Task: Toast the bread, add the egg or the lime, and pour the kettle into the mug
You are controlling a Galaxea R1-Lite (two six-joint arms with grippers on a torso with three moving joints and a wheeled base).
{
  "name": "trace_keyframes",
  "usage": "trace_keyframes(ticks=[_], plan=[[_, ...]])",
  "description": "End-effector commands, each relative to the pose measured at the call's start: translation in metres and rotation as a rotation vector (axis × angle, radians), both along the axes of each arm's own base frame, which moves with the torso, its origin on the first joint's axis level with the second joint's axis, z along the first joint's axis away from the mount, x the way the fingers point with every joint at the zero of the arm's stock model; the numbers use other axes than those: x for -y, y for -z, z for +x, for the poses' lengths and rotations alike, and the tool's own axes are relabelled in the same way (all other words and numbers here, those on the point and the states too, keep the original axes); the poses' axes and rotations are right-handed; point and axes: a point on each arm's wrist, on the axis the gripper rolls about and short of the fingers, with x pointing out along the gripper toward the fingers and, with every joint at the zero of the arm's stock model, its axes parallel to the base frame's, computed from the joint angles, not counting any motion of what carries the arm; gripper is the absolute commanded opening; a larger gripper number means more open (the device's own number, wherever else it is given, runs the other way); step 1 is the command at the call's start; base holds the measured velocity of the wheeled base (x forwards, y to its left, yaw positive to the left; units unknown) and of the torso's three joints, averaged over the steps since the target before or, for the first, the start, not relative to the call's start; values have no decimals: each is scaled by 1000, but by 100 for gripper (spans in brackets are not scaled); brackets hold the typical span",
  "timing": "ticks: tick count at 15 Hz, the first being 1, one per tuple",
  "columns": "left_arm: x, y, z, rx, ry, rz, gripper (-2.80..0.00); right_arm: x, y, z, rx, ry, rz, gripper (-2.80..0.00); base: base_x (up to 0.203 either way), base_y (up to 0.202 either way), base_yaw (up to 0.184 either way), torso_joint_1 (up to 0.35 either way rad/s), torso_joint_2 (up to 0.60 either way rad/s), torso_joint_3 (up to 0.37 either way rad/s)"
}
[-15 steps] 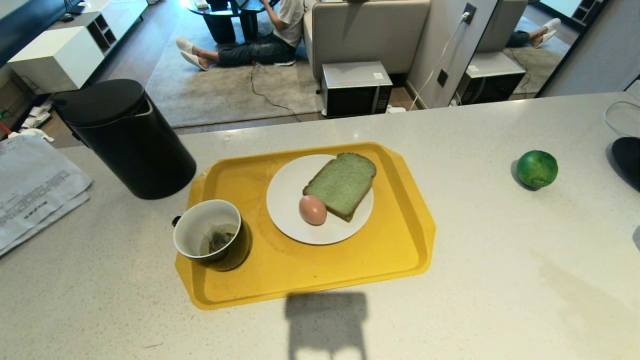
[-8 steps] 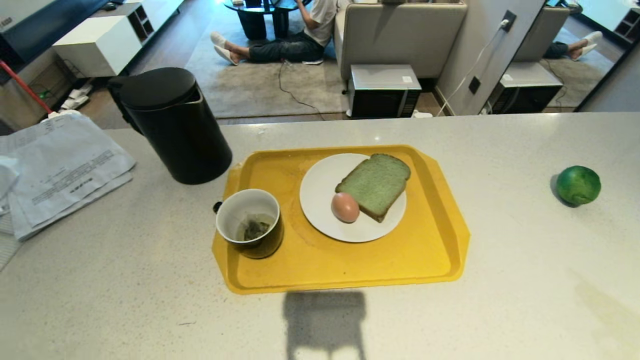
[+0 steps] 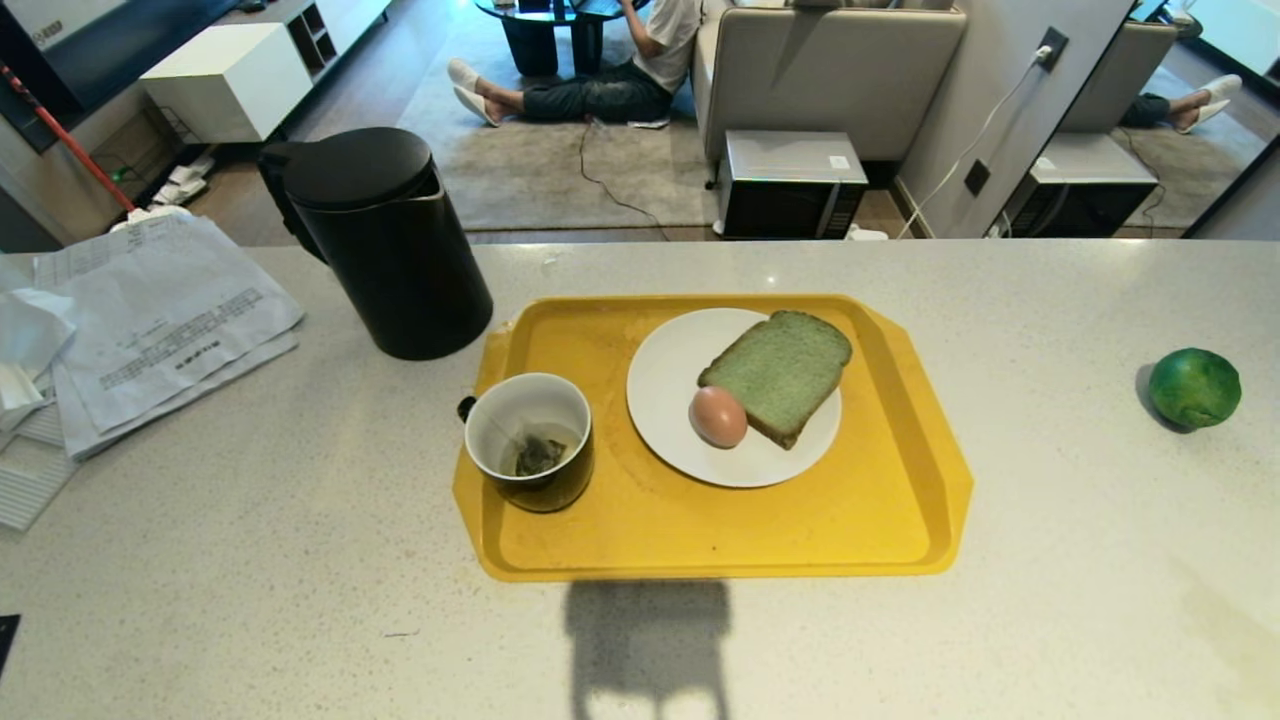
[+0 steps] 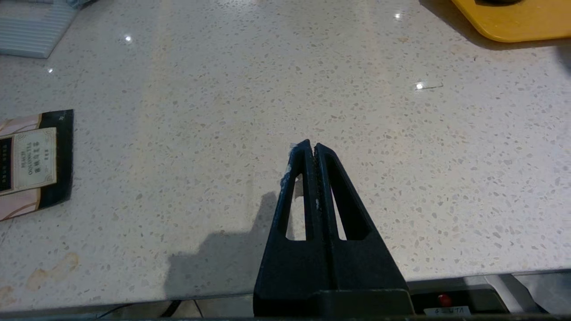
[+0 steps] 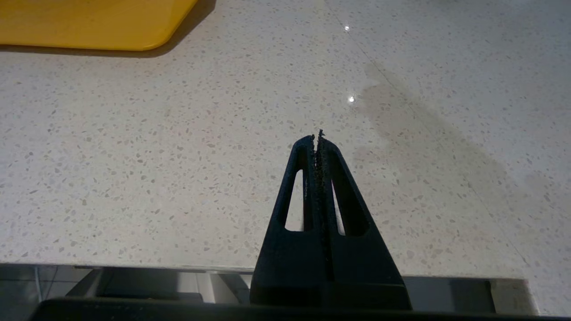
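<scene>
On a yellow tray (image 3: pixel 900 520) stands a white plate (image 3: pixel 665 400) carrying the pale green bread (image 3: pixel 780 372) and a pinkish-brown egg (image 3: pixel 718 416) touching its near edge. The dark mug (image 3: pixel 530 440), white inside with a tea bag, sits at the tray's left corner. Behind it, off the tray, stands the black kettle (image 3: pixel 385 240) with its lid down. The lime (image 3: pixel 1193 387) lies alone far right on the counter. Neither arm shows in the head view. My left gripper (image 4: pixel 311 146) and right gripper (image 5: pixel 316 139) hang shut and empty over the counter's near edge.
Printed papers (image 3: pixel 160 320) lie left of the kettle, and a dark packet (image 4: pixel 31 162) sits near the left gripper. A tray corner (image 5: pixel 89 22) shows by the right gripper. Beyond the speckled counter (image 3: pixel 250 560), a person sits on a rug; a microwave (image 3: pixel 790 180) stands on the floor.
The whole head view has shifted: everything now sits further right in the picture, so the camera turned left. Nothing on the counter has moved.
</scene>
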Motion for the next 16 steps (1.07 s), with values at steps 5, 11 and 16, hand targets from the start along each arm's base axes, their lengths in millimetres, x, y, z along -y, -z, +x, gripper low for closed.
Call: trace_keyframes(ticks=[5, 11, 16], plan=[[0, 0, 0, 0, -5, -24, -280, 0, 0, 0, -2, 1, 1, -280, 0, 0, 0, 0, 0, 0], [0, 0, 0, 0, -5, -32, -280, 0, 0, 0, -1, 0, 1, -280, 0, 0, 0, 0, 0, 0], [0, 0, 0, 0, -5, -30, -280, 0, 0, 0, -2, 1, 1, -280, 0, 0, 0, 0, 0, 0]])
